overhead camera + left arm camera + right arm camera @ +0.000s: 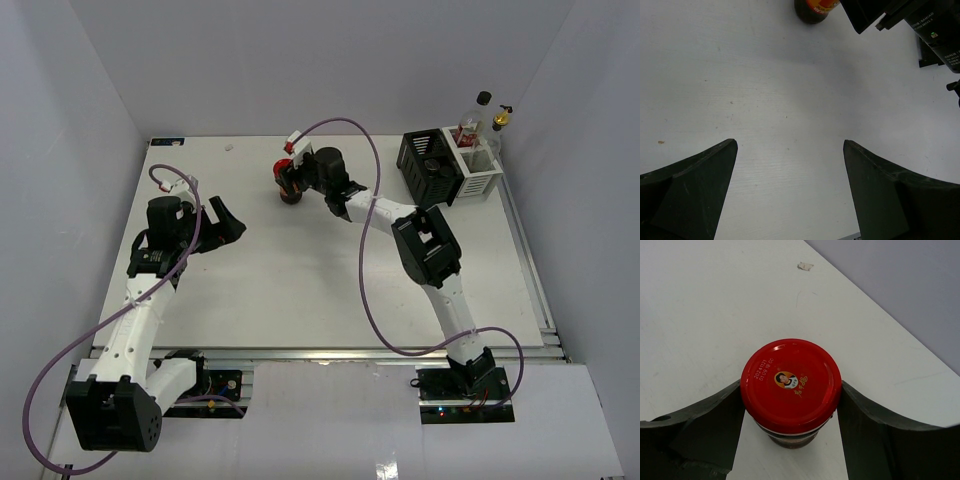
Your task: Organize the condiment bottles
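On the left, left gripper with jaws spread wide over the table, well apart from the dark jar with red lid. Further right, jar upright exactly between the jaws of the nearer right gripper; they are pinching it.

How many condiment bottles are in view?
3: dark jar within the right gripper; red-labelled bottle and gold-topped bottle in the rack's white half. Others may be hidden.
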`<state>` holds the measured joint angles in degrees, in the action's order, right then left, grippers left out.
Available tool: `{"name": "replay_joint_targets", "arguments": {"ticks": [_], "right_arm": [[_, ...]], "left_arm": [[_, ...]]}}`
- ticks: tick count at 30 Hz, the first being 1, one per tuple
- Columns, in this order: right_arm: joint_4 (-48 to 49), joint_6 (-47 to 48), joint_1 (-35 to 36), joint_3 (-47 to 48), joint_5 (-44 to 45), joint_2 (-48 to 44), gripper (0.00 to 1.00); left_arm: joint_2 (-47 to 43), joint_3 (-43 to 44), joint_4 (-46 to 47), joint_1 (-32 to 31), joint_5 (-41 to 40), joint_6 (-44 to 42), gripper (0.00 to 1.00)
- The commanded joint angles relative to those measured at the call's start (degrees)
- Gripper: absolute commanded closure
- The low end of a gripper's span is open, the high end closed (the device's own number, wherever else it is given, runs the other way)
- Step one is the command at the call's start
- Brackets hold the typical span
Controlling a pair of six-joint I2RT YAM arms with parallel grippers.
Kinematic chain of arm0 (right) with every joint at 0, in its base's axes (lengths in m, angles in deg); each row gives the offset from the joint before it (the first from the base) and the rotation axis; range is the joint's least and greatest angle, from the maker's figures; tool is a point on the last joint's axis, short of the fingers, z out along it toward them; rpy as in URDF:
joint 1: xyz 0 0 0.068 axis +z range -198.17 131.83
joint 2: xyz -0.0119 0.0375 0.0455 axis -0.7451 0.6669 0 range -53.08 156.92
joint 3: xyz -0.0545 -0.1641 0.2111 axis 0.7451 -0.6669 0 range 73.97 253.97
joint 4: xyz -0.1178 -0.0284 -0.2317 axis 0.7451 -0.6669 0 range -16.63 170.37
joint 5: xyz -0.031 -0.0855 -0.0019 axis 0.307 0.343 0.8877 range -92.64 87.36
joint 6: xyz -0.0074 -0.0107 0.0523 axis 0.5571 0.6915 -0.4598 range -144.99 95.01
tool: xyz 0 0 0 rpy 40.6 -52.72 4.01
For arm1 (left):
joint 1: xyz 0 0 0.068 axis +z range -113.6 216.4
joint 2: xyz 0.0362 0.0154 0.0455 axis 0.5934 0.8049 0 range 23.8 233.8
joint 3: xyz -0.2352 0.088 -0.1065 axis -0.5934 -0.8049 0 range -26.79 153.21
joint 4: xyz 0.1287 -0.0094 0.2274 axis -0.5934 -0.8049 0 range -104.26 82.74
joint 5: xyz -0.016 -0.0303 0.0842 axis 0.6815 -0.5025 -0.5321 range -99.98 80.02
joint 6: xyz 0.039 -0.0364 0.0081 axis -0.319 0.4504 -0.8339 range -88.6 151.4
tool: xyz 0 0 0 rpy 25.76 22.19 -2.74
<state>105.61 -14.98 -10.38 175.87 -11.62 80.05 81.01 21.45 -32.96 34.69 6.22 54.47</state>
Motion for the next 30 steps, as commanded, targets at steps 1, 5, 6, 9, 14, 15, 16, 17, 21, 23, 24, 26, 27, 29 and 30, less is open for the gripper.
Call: {"name": "replay_joint_targets", "arguments": {"ticks": [1,5,6,9,14,15,16,17,21,23,24,26,27,29,30], "right_arm": [[12.52,2.17,-3.13,-4.76,2.55,-11.18,0.92],[16.42,2.70,-5.07,-8.54,4.12,-15.51,0.92],[17.20,2.50,-5.93,-9.45,4.28,-16.96,0.92],[19.64,0.92,-8.35,-10.48,4.64,-19.92,0.92],[22.30,0.89,-12.82,-10.50,7.31,-24.31,0.92],[22.42,0.94,-13.69,-10.18,7.80,-24.80,0.92],[22.48,1.10,-14.69,-9.85,8.28,-25.28,0.92],[22.48,1.43,-15.85,-9.52,8.83,-25.74,0.92],[22.80,1.81,-19.78,-8.41,12.88,-26.12,0.92],[22.86,1.26,-21.86,-7.38,12.78,-25.59,0.92],[23.03,1.35,-22.39,-7.01,12.93,-25.27,0.92],[23.17,1.68,-23.33,-6.08,13.73,-24.75,0.92],[22.80,1.74,-24.13,-5.46,13.86,-24.50,0.92],[22.85,1.36,-25.65,-5.33,13.96,-24.27,0.92],[22.91,1.19,-26.18,-5.68,14.13,-24.39,0.92]], "left_arm": [[-1.74,-0.95,-0.14,-0.04,2.07,0.40,0.02],[-1.86,-0.72,-0.35,-0.04,2.06,0.31,0.02],[-1.92,-0.59,-0.40,-0.04,2.18,0.31,0.02],[-1.92,-0.61,-0.32,-0.04,2.31,0.36,0.02],[-1.75,-0.87,-0.32,-0.04,2.53,0.13,0.02],[-1.80,-0.87,-0.21,-0.04,2.47,0.08,0.02],[-1.78,-0.87,-0.12,-0.04,2.49,0.02,0.02],[-1.65,-0.87,-0.05,-0.04,2.62,-0.04,0.02],[-1.02,-0.35,0.63,-0.04,3.72,0.19,0.02],[-0.59,0.14,1.36,-0.04,5.22,0.48,0.02],[-0.51,0.41,1.43,-0.04,5.65,0.49,0.02],[-0.25,1.09,1.44,-0.04,6.04,0.47,0.02],[-0.12,1.59,1.44,-0.04,6.11,0.23,0.02],[0.17,2.02,1.52,-0.04,6.20,-0.11,0.02],[0.41,2.25,1.52,-0.04,6.14,-0.35,0.02]]}}
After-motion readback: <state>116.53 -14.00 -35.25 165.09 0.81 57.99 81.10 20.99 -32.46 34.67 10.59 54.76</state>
